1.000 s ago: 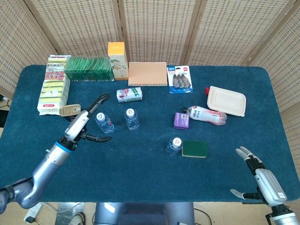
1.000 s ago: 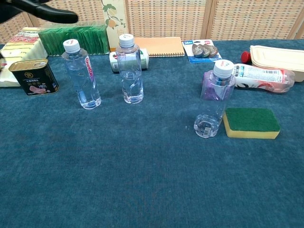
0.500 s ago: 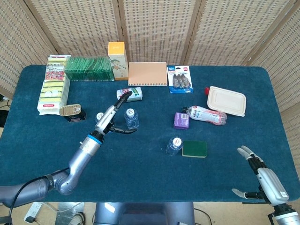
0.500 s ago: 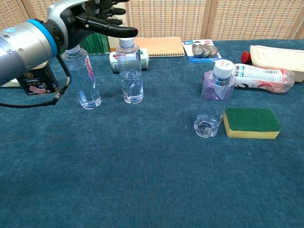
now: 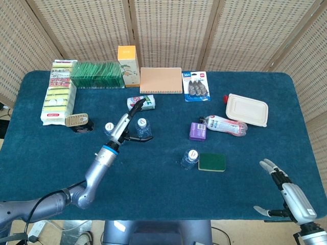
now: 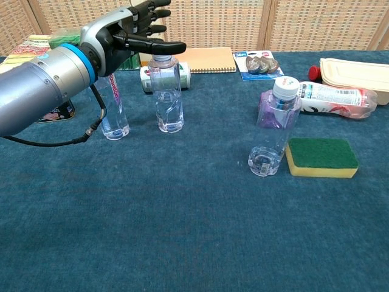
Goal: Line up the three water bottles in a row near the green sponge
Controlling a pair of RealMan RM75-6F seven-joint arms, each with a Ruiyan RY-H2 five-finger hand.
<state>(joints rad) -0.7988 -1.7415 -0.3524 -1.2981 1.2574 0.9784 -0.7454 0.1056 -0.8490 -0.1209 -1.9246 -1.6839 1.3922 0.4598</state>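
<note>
Head view alone shows right hand (image 5: 286, 196), fingers spread, holding nothing, at the table's near right edge; chest view omits it. Left hand (image 6: 135, 27) open, fingers extended over the middle bottle (image 6: 166, 94) (contact unclear); left bottle (image 6: 113, 106) behind its wrist; third bottle (image 6: 275, 128) touching green sponge (image 6: 322, 157).

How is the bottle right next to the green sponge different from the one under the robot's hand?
The bottle by the green sponge stands beside the green sponge, with its white cap in plain sight. The middle bottle stands far from the sponge, its cap partly hidden under the open left hand. Both are upright, clear and unlabelled.
</note>
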